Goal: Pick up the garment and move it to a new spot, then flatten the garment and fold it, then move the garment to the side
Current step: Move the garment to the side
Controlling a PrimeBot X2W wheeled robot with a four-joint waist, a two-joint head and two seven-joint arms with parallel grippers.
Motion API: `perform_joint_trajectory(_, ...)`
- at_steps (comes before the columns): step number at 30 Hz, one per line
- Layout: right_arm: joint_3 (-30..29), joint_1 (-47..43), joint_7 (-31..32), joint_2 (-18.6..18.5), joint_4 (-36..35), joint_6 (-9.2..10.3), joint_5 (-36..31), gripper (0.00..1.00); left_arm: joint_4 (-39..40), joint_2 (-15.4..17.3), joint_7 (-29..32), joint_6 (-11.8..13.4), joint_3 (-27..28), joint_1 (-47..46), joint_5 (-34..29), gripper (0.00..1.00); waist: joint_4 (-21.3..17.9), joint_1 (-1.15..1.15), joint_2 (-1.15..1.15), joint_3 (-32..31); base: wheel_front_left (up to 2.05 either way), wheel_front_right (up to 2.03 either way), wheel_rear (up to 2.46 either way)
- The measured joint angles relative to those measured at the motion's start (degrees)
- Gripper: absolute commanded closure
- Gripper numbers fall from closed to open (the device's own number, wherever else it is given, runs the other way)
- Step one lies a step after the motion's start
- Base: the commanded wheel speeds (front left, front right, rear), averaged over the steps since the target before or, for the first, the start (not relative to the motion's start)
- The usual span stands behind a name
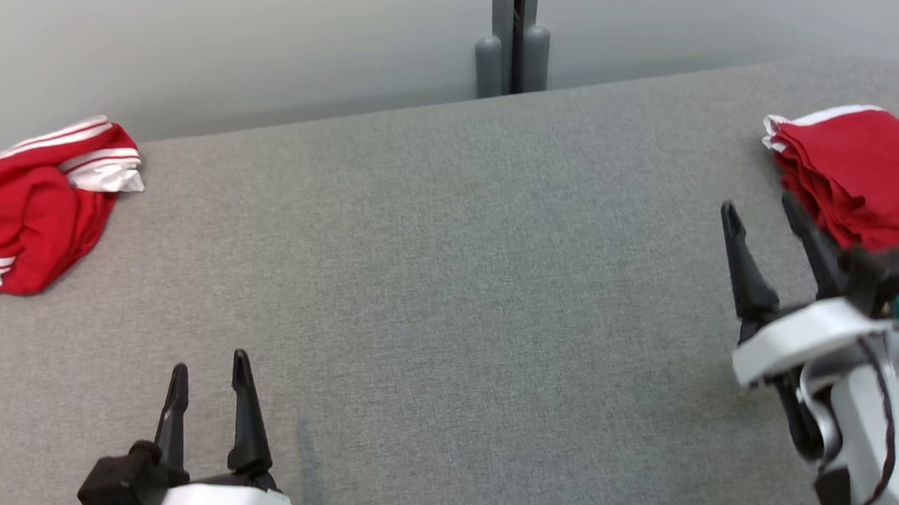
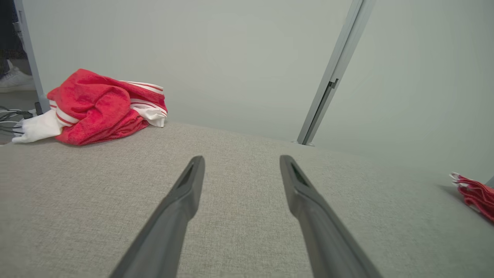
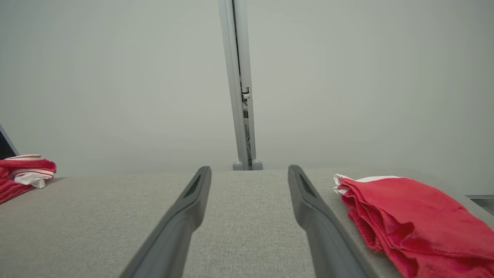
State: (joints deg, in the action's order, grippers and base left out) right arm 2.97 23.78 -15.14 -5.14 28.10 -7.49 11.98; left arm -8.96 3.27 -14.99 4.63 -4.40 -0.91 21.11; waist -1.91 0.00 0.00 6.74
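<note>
Hovering at seven o'clock, the left gripper stands with jaws wide apart, empty. The right gripper at four o'clock is spread too, holding nothing, just beside the folded stack at two o'clock on the table's right edge. The crumpled garment, red with white stripes, sits at ten o'clock near the far edge. Between them runs broad grey fabric table; pale wall and a post at twelve.
</note>
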Motion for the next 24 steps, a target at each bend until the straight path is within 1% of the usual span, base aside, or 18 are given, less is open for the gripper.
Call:
perform_joint_trajectory(2, -1.11, -3.42, 0.0, 1.15, -2.29, 0.0, -2.22, 0.0, -0.3, -0.09, 0.0, 0.44, 0.18, 1.01, -0.19, 0.0, 0.43, 0.0, 0.0, -0.91, 0.0, 0.0, 0.0)
perform_joint_trajectory(6, -2.2, -8.75, 0.01, 2.27, -6.99, 0.0, -3.82, 0.0, -0.88, -0.21, -0.01, 0.51, 0.0, 2.85, -0.36, 0.0, 1.08, 0.0, 0.0, -2.53, 0.0, 0.0, 0.0)
perform_joint_trajectory(12, -0.32, -13.34, 0.9, 2.37, -12.34, 0.0, -1.19, 0.0, -2.19, -0.36, 0.0, 0.8, -1.16, 4.24, -0.2, 0.0, 1.44, 0.0, 0.0, -4.22, 0.0, 0.0, 0.0)
perform_joint_trajectory(17, 1.3, -16.5, 1.98, 2.38, -13.73, 0.0, 0.66, 0.0, -2.76, -0.42, 0.0, 1.08, -1.93, 4.6, -0.01, 0.0, 1.39, 0.0, 0.0, -5.52, 0.0, 0.0, 0.0)
perform_joint_trajectory(24, 1.77, -17.89, 2.54, 2.37, -13.9, 0.0, 1.19, 0.0, -2.9, -0.44, 0.0, 1.48, -2.23, 5.04, 0.0, 0.0, 1.22, 0.0, 0.0, -6.44, 0.0, 0.0, 0.0)
